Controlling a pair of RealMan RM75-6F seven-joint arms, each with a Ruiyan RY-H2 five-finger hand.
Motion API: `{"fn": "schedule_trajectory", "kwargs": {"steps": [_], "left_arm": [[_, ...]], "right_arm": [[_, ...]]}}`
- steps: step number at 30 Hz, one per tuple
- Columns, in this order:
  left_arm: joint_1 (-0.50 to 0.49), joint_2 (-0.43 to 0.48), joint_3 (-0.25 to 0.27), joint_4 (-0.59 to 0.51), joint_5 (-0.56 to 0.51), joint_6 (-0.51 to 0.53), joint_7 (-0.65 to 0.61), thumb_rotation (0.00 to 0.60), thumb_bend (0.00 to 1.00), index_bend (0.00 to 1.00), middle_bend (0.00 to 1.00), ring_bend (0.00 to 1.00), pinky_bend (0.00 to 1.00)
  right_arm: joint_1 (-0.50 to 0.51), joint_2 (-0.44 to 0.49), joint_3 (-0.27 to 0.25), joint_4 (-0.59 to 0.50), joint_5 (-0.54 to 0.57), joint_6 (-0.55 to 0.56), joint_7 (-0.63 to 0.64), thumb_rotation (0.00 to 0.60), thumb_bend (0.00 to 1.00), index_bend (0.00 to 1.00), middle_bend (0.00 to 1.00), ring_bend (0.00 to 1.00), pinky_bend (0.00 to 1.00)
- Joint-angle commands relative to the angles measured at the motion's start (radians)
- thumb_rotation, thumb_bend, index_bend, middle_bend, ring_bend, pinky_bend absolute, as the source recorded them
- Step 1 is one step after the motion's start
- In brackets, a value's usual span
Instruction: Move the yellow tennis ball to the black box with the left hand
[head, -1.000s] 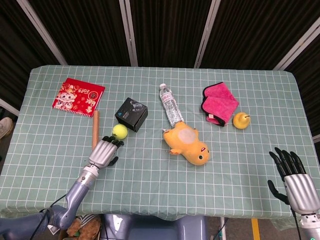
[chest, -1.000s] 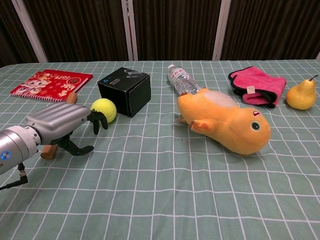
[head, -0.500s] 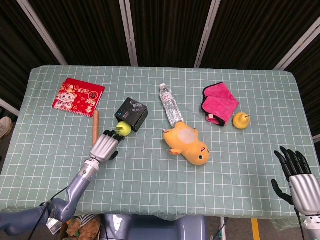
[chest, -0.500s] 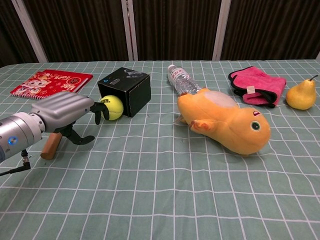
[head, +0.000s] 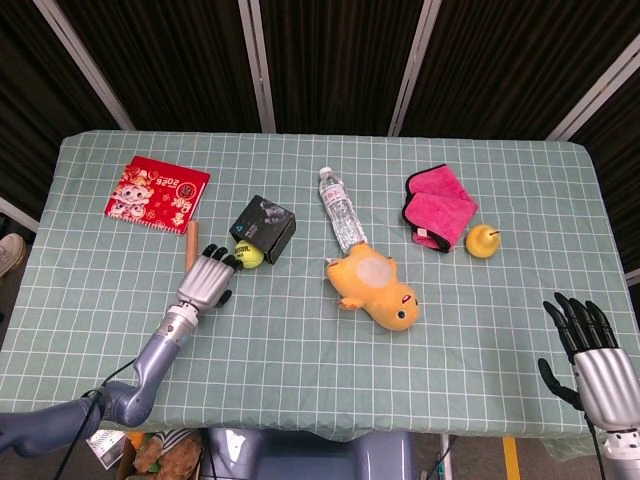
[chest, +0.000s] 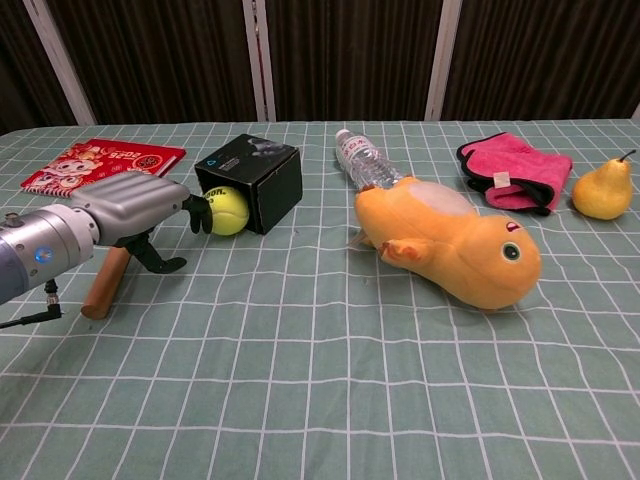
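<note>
Nudging the tennis ball (chest: 228, 211) along the surface (chest: 330, 380), the left hand (chest: 130, 207) has rolled it from open cloth right up against the black box (chest: 250, 182). Its fingers (chest: 197, 212) are loosely spread behind the ball, touching but not gripping. The task looks essentially done.

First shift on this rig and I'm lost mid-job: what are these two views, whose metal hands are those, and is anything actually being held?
Both cameras ride on the robot: the head view looks down on the table, the chest view looks across it. The left hand has its fingertips against the yellow tennis ball, which sits against the black box; it touches the ball rather than gripping it. The right hand hangs off the near edge, fingers spread, holding nothing. Also lying there: a wooden stick, red booklet, water bottle, orange plush toy, pink cloth and yellow pear.
</note>
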Motion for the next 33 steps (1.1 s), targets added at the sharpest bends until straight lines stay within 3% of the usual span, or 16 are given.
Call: {"fn": "schedule_trajectory", "kwargs": {"steps": [1,7,12,17,23,28,33], "left_arm": [[-0.026,-0.024,-0.006,0.028,-0.014,-0.023,0.000,0.600,0.31,0.26,0.29,0.14,0.15],[-0.046,-0.046,-0.009,0.042,-0.018,-0.013,0.013,0.600,0.31,0.25,0.26,0.09,0.12],[-0.050,-0.055,-0.005,0.048,-0.010,0.013,0.025,0.600,0.31,0.22,0.19,0.00,0.02],[-0.044,-0.067,0.002,0.070,0.002,0.058,0.041,0.600,0.29,0.13,0.07,0.00,0.00],[-0.041,-0.062,-0.001,0.060,-0.021,0.069,0.065,0.600,0.27,0.08,0.03,0.00,0.00],[-0.003,0.024,0.051,-0.084,0.006,0.078,0.047,0.600,0.23,0.06,0.04,0.00,0.00],[0.098,0.235,0.169,-0.366,0.128,0.179,0.011,0.600,0.19,0.06,0.10,0.00,0.00]], "right_arm": [[-0.002,0.000,-0.005,-0.002,-0.011,0.006,-0.003,0.600,0.44,0.00,0.00,0.00,0.00],[-0.006,0.003,-0.006,-0.004,-0.021,0.018,-0.001,0.600,0.44,0.00,0.00,0.00,0.00],[-0.006,0.006,-0.008,-0.005,-0.026,0.021,0.001,0.600,0.44,0.00,0.00,0.00,0.00],[-0.008,0.010,-0.010,-0.007,-0.031,0.027,0.009,0.600,0.44,0.00,0.00,0.00,0.00],[-0.011,0.012,-0.015,-0.009,-0.047,0.039,0.013,0.600,0.44,0.00,0.00,0.00,0.00],[-0.017,0.013,-0.018,-0.007,-0.052,0.048,0.015,0.600,0.44,0.00,0.00,0.00,0.00],[-0.018,0.012,-0.022,-0.003,-0.056,0.048,0.017,0.600,0.44,0.00,0.00,0.00,0.00]]}}
